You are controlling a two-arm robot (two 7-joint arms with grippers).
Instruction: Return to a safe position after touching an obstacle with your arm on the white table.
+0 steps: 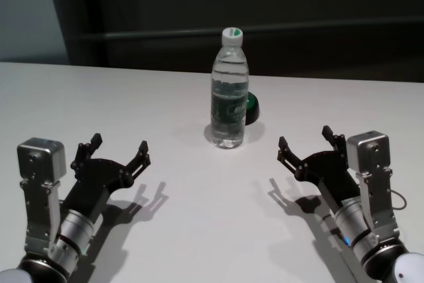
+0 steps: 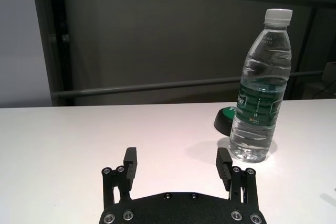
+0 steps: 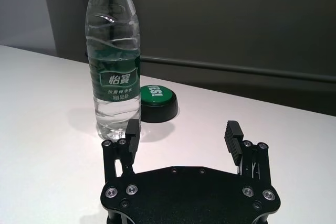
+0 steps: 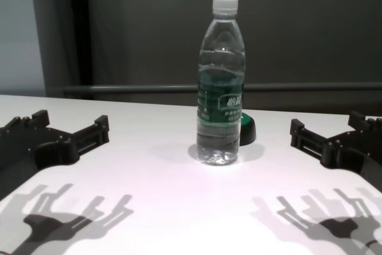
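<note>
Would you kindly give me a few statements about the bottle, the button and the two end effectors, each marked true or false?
1. The bottle stands upright on the white table. True.
2. The left end effector grips the bottle. False: it is open, apart from it.
3. A green-topped button sits just behind the bottle. True.
4. The right end effector is shut. False: it is open.
5. The bottle's cap is off. False: the white cap is on.

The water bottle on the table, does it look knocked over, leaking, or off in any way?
Nothing stands out. The water bottle stands upright with its white cap on, on the white table, with no spill around it. A green-topped button sits just behind it. The left gripper and right gripper sit open, apart from the bottle.
</note>
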